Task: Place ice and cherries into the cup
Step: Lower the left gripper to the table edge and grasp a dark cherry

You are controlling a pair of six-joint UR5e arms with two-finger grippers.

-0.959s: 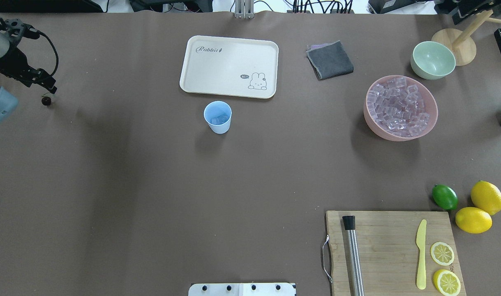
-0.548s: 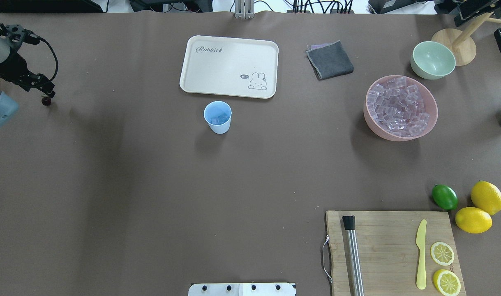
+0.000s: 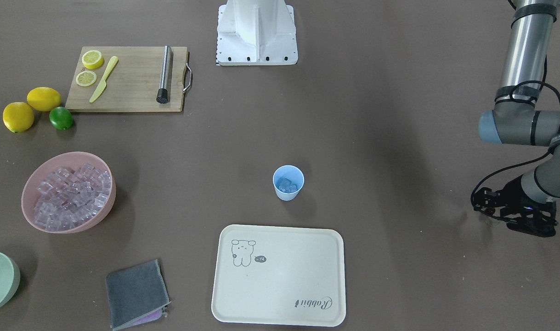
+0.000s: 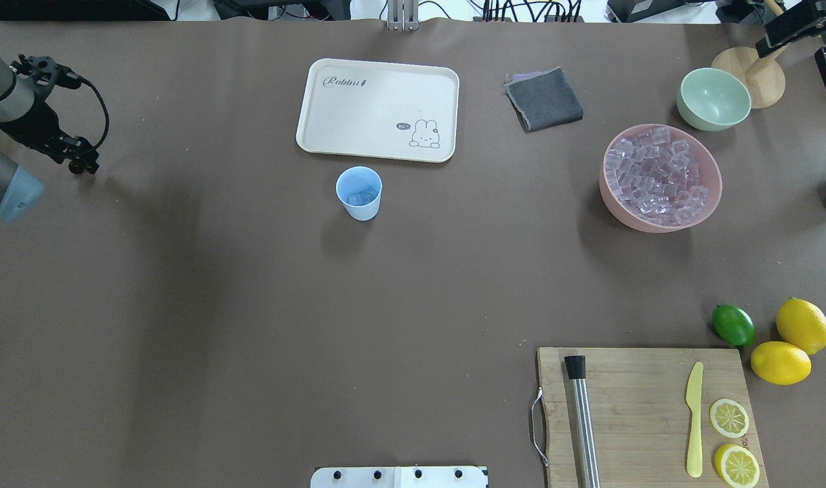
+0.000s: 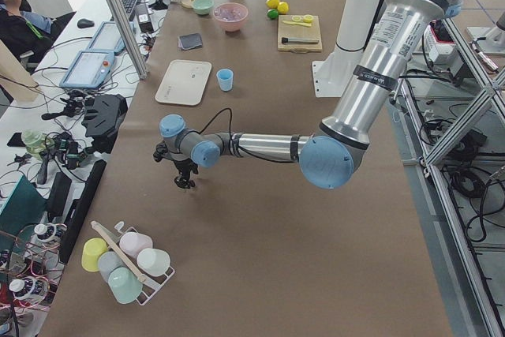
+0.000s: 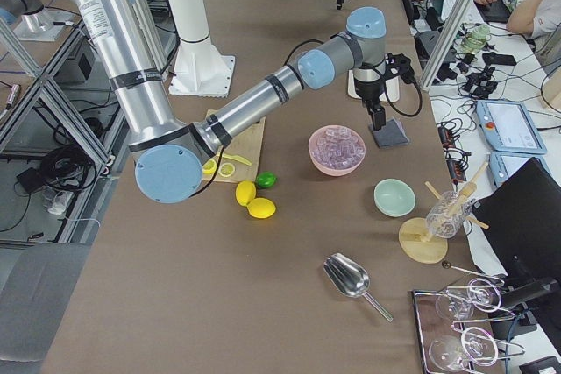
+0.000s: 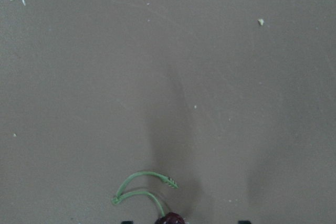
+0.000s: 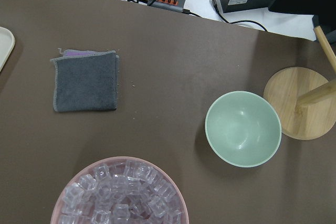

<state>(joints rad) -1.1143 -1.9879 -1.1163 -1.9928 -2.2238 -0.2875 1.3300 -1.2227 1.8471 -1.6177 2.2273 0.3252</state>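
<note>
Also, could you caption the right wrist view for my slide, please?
A grey cloth, a green bowl and a wooden base near a pink bowl of ice.

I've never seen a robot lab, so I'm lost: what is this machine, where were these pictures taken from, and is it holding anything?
Two jointed arms, each ending in a two-finger gripper. Cameras look from above, across the table, both ends and each wrist. On the table: a blue cup holding ice, a pink bowl of ice, a tray, a cutting board. The left gripper sits low around a cherry, apparently open, so nothing looks held. The right gripper hangs near the pink bowl.
</note>
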